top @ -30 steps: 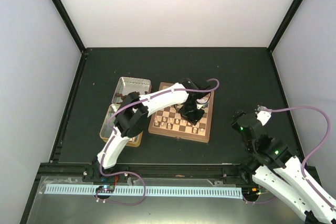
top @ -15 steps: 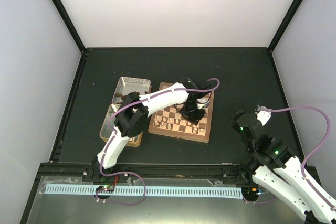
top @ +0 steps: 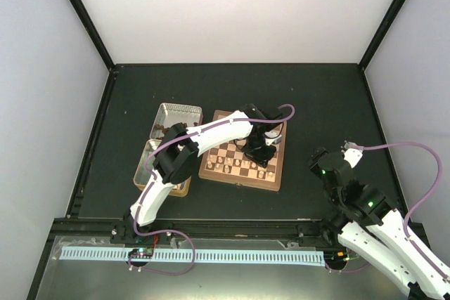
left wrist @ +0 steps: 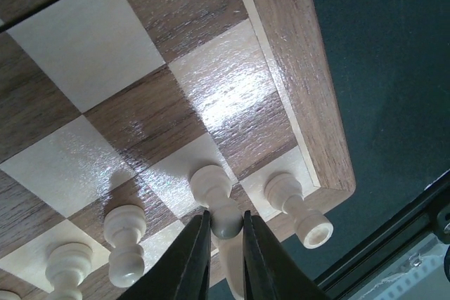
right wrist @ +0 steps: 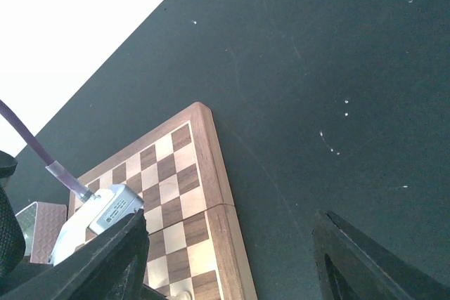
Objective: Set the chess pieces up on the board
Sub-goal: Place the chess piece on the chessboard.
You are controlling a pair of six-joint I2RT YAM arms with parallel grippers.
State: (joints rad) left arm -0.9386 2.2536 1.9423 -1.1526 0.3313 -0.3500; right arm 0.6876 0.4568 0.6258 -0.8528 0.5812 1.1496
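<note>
In the left wrist view my left gripper [left wrist: 225, 233] is shut on the round head of a cream pawn [left wrist: 214, 191]. The pawn's base is down at the board [left wrist: 302, 82], one square in from the near right corner. Beside it stand a cream rook [left wrist: 299, 209] on the corner square and two more cream pieces [left wrist: 125, 240] to the left. From above, the left gripper [top: 260, 154] hovers over the board's [top: 239, 182] near right part, where a row of pale pieces [top: 235, 165] stands. My right gripper [right wrist: 232, 265] is open and empty, off the board's right side.
Two metal tin halves [top: 176, 119] [top: 149, 168] lie left of the board on the dark mat. The right arm [top: 365, 205] rests near the table's front right. The board's far corner [right wrist: 200, 114] shows in the right wrist view, with bare mat beyond it.
</note>
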